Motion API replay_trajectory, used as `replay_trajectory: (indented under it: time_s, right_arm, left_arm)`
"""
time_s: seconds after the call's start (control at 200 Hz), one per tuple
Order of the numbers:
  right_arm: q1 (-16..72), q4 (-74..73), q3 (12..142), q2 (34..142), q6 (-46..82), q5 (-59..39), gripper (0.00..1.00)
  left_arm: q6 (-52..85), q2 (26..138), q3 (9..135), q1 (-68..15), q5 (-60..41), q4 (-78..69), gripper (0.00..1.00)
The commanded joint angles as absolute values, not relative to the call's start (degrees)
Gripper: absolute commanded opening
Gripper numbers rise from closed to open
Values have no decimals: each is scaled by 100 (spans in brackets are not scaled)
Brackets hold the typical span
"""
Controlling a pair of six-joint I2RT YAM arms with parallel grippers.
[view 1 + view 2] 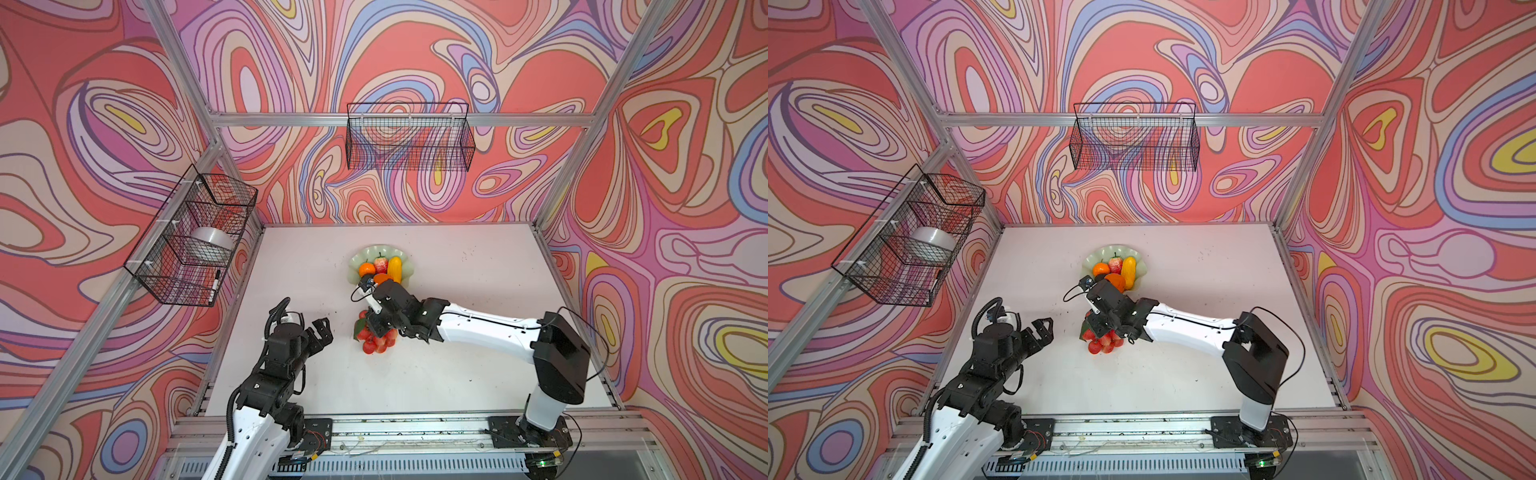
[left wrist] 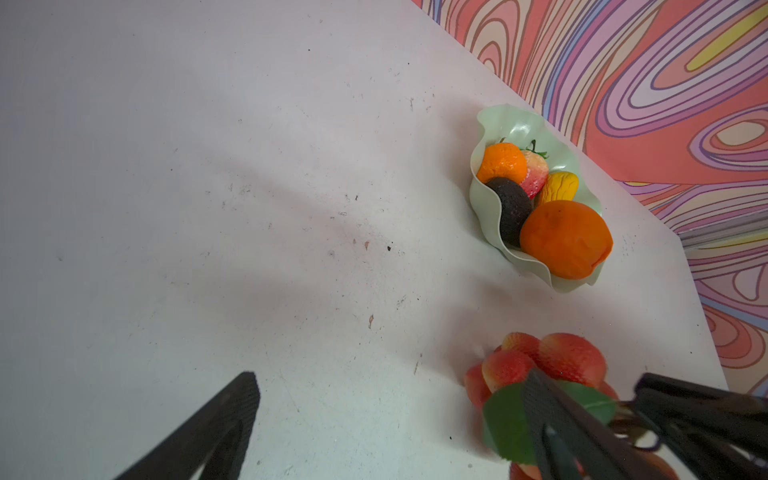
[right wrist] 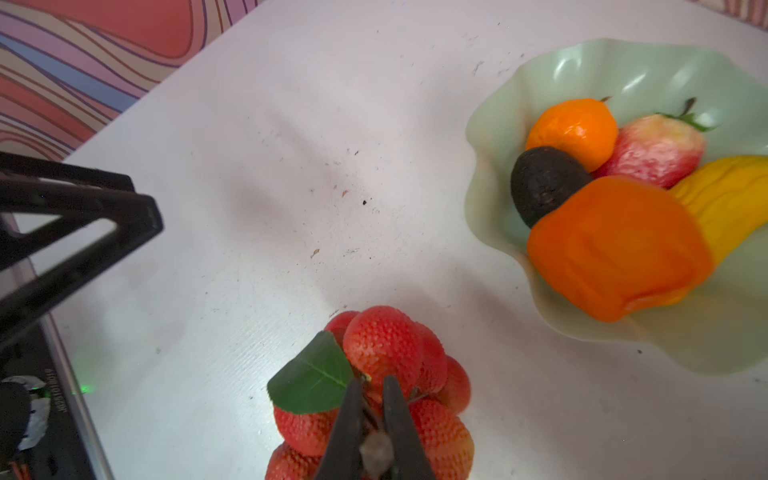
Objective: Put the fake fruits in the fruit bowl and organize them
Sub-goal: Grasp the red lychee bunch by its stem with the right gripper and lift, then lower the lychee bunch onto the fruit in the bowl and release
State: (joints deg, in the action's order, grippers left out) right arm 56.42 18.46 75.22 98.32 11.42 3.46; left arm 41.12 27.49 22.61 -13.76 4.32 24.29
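Five plastic fruits crowd the mint-green fruit bowl (image 3: 582,54); the sixth piece, a red fruit bunch (image 3: 382,345), hangs above the white table (image 3: 291,124) near the bowl, outside it. What has hold of it? — DESK

The right fingers (image 3: 400,419), pinched together on the thin stem beside the green leaf (image 3: 311,378). The left fingers (image 2: 226,415) stand wide apart, holding nothing, close to the bunch but off it. — PHOTOGRAPHER

What could spoil it from here? — DESK

The stem, I'd judge. It is a narrow hold on a lumpy cluster, so the bunch may swing or slip on the way over. And the bowl is nearly full: the large orange fruit (image 3: 615,249) lies against the rim nearest the bunch, so a low approach could nudge it out or shove the light-looking dish along the table. — PHOTOGRAPHER

Textures? — DESK

The bunch is made of pebbled, rounded lobes in glossy red. The bowl is smooth and shallow, with a wavy scalloped edge. Inside are a dimpled small orange fruit (image 3: 573,131), a rough dark avocado (image 3: 544,183), a pink-red strawberry-like fruit (image 3: 656,149) with a green stem, and a wrinkled yellow oblong piece (image 3: 731,199). The big orange one looks waxy and slightly faceted. The table is matte, scuffed and speckled with crumbs. — PHOTOGRAPHER
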Motion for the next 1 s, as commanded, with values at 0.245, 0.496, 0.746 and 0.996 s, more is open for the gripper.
replay_trajectory:
  time_s: [0.245, 0.496, 0.746, 0.996]
  right_arm:
    - [4056, 3417, 8886, 9299, 1013, 60, 0]
    - [3666, 3564, 10432, 10830, 423, 555, 0]
    - [3640, 3586, 11484, 11958, -16, 1165, 0]
    - [3586, 3740, 12185, 12514, -328, 1129, 0]
  left_arm:
    - [3929, 3378, 2518, -1344, -558, 1575, 100]
    - [3864, 3420, 2593, -1345, -690, 1556, 100]
    - [3793, 3402, 2660, -1340, -694, 1556, 100]
    - [3799, 3469, 2602, -1345, -729, 1373, 100]
